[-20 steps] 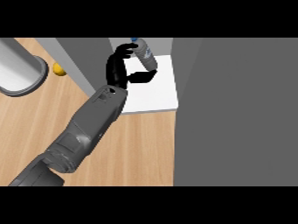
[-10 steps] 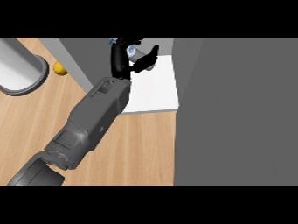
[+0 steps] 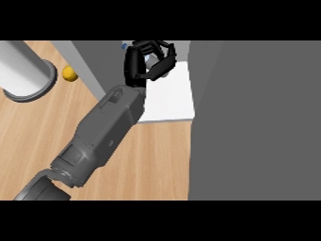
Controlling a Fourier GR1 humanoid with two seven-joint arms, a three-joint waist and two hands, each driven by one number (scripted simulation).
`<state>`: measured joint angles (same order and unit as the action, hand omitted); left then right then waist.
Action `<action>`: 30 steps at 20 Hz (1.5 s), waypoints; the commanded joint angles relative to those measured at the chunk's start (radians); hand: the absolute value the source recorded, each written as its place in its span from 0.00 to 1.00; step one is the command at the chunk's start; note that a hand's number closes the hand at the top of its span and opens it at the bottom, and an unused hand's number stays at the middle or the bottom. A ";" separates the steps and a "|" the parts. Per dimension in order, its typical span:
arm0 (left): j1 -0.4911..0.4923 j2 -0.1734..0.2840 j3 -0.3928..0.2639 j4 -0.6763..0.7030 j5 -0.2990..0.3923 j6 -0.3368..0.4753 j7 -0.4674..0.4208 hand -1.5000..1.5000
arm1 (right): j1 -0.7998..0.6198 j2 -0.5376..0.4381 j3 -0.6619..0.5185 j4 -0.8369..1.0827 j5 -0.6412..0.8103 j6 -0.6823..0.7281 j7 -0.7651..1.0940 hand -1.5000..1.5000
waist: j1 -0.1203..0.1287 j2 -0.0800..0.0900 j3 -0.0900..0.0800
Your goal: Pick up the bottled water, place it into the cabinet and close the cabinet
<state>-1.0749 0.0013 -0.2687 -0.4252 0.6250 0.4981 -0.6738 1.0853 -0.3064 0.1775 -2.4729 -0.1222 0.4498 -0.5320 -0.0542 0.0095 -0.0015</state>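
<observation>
The bottled water (image 3: 149, 57) is mostly hidden; only a pale sliver shows between my fingers, and a bluish bit, perhaps its cap (image 3: 125, 45), at the picture's top. My left hand (image 3: 133, 66) is curled round it, fingers arching over the top and thumb (image 3: 164, 69) coming in from the right. Hand and bottle are over the back part of the white cabinet shelf (image 3: 171, 101). The grey forearm (image 3: 107, 127) runs diagonally from the lower left. My right hand does not show.
A wide grey cabinet panel (image 3: 260, 122) fills the right side. A grey wall (image 3: 93, 61) borders the shelf on the left. On the wooden counter (image 3: 24, 141) stand a white cylinder with a grey base (image 3: 17, 68) and a small yellow object (image 3: 69, 74).
My left hand has moved farther back over the shelf, up the view, and the bottle now tilts more to the left. The fingers now arch over the bottle's top and hide more of it.
</observation>
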 commanded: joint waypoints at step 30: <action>1.123 0.347 -0.457 -1.149 0.128 -0.198 -0.009 0.00 | 0.044 -0.137 0.186 -0.189 0.253 0.032 0.053 1.00 | 0.097 -0.025 -0.003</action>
<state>-0.0533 0.2804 -0.7173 -1.4954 0.7494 0.3221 -0.6602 1.1394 -0.3572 0.3611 -2.4926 -0.0200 0.4361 -0.5338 0.0383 -0.0155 -0.0031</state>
